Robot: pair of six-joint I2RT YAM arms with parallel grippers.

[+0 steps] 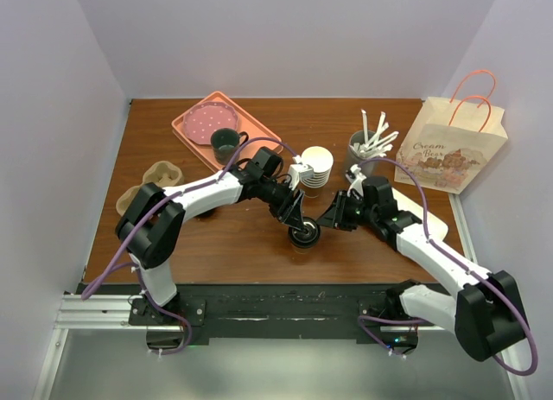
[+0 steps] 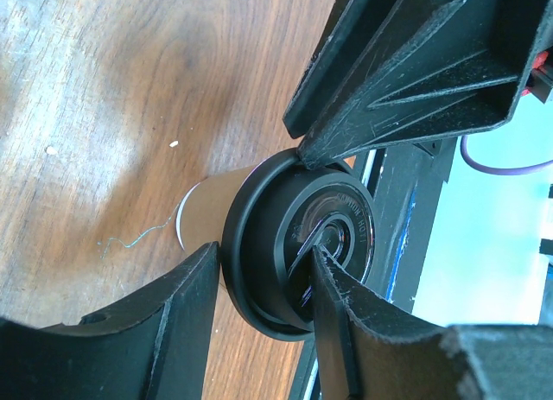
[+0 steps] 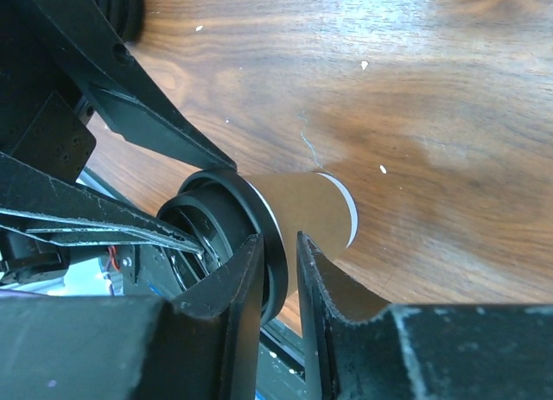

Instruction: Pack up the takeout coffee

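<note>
**Operator:** Brown wooden tabletop [image 1: 216, 253], pale walls [image 1: 285, 37]. The takeout coffee [image 1: 304, 234] stands upright just toward 6 o'clock of centre. The paper bag [image 1: 454, 145] stands at 2 o'clock.

**Inspector:** Tool states?

**Operator:** The left tool [image 2: 263, 283] is astride the edge of the black lid [image 2: 298, 236]. The right tool [image 3: 281, 275] reaches in from 3 o'clock with its jaws narrow at the lid rim. Whether it pinches cannot be told.

**Inspector:** Procedure: one tool should carry. The other should back off fully before any lift, or the cup will likely twist. Grip should bear on the stiff lid rim, not the soft paper wall. The cup should travel upright and clear the bag's handles.
</note>
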